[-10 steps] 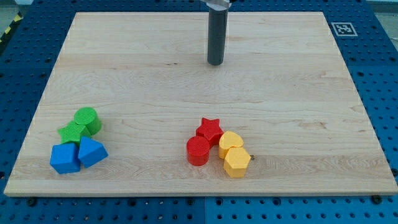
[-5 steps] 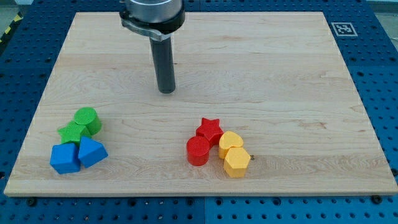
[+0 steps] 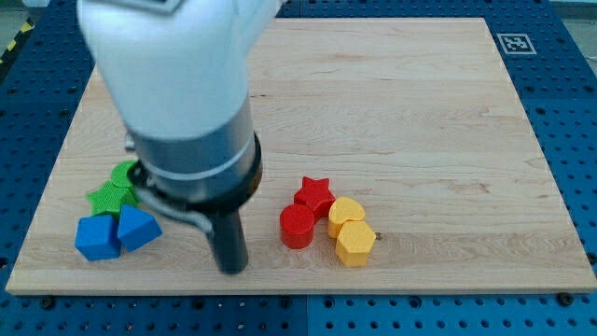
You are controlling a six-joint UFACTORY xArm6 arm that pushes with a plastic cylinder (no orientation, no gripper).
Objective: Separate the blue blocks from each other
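**Approaching the blue pair from the view's right**

Taking the blue cube [image 3: 96, 238] as landmark: the wooden board [image 3: 420, 112] carries everything and sits on a blue perforated table [image 3: 578, 140]. My arm's pale housing fills the upper left of the view and hides part of the green cylinder [image 3: 122, 172]. My tip [image 3: 230, 269], a bare rod with nothing to open, close or hold, stands to the right of the cube, apart from every block. The second blue block [image 3: 138, 228], faceted, touches the cube's right side, so it lies between cube and tip. I judge the seam between the blues runs roughly top to bottom, so entering it is what matters. A green star [image 3: 109, 197] rests just above the cube. Farther right sit a red star [image 3: 315, 194], a red cylinder [image 3: 298, 227] and two yellow blocks [image 3: 350, 231].
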